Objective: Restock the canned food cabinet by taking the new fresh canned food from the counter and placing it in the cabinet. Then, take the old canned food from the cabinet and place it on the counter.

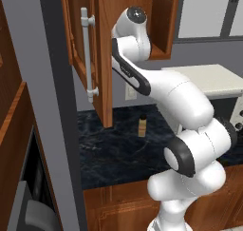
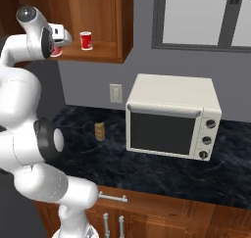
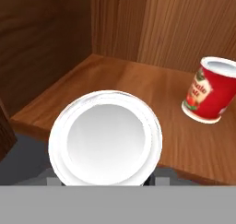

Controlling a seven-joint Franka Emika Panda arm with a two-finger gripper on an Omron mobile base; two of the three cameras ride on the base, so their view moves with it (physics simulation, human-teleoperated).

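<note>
Can at the hand: a can (image 3: 106, 138) with a white round end sits right in front of the hand camera, over the front edge of the cabinet shelf (image 3: 138, 87), toward its left corner. In the right base view a bit of red shows below the gripper (image 2: 58, 42) at the shelf's front edge; it is probably this same can.
Why it is there: I judge this is the new can being brought in, or just being set down, because it is at the shelf's front edge and the hand points into the cabinet (image 2: 105, 16).
Claw: the fingertips are covered by the can, so I cannot tell how wide the claw is or if it grips the can.
Second can: 1 red can (image 3: 208, 89) with a tomato label stands upright farther right on the shelf, well apart from the first. It is likely the old one, to go down later.
Door: the cabinet door (image 1: 102, 54) with its silver handle (image 1: 87, 54) is swung open, giving the arm room.
Counter: the counter (image 2: 162, 168) carries a white oven (image 2: 171, 115) and a small brown object (image 2: 100, 130) near the back wall; it is too small to identify.
Hidden: the can's label and whether its bottom touches the shelf.
</note>
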